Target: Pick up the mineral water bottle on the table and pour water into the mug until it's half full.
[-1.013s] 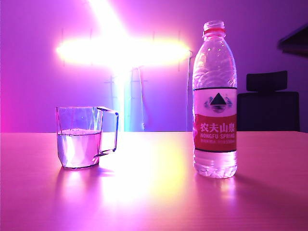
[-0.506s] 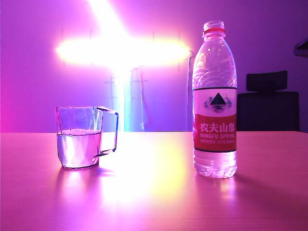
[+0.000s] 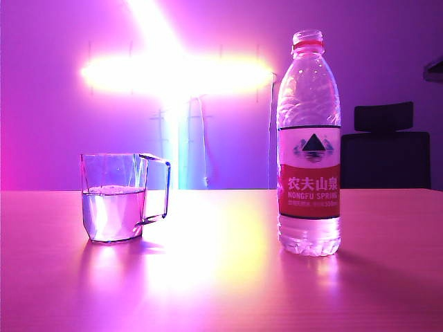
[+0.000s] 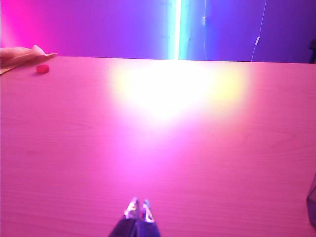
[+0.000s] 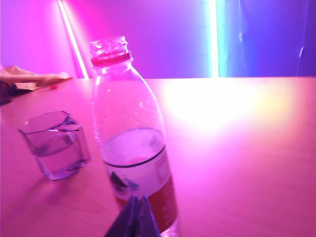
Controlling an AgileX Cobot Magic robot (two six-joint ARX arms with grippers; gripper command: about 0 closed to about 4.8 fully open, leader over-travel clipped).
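Uncapped mineral water bottle (image 3: 309, 145) upright on the glossy pink-lit worktop (image 3: 221, 277), red neck ring showing, white-and-red label bearing a dark mountain logo, Chinese characters and "NONGFU SPRING". Well apart to its left in the exterior view, clear faceted mug (image 3: 114, 197) with squared handle, about half filled with water. Left tool (image 4: 138, 210) clenched, tips together, empty, low over bare worktop; small red cap (image 4: 42, 69) lying near the far edge. Right tool (image 5: 137, 205) likewise clenched and empty, off to the right of the bottle, clear of it, mug (image 5: 57, 144) beyond it.
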